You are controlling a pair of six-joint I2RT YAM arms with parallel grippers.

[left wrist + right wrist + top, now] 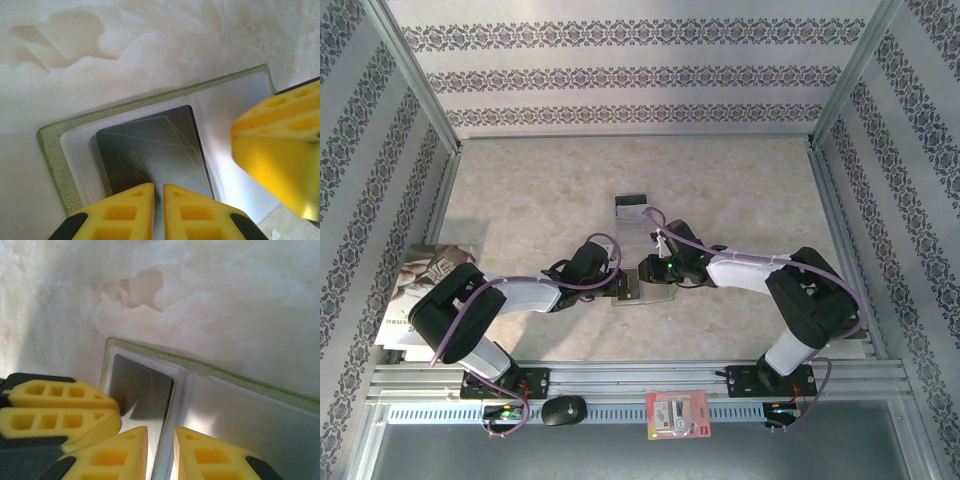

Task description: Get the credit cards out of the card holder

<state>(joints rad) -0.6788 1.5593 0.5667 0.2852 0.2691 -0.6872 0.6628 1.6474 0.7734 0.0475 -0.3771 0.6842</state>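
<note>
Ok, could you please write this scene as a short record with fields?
card holder: open, lying flat on the table
dark card: at the holder's clear pocket; how far out is unclear
left gripper: nearly shut, at the dark card's near edge
right gripper: narrow gap, over a pocket edge; grip unclear
loose card: on the table beyond the holder, apart from it

Probably a robotics lab booth: aluminium rail, patterned wall panels closing in a marble-look tabletop.
</note>
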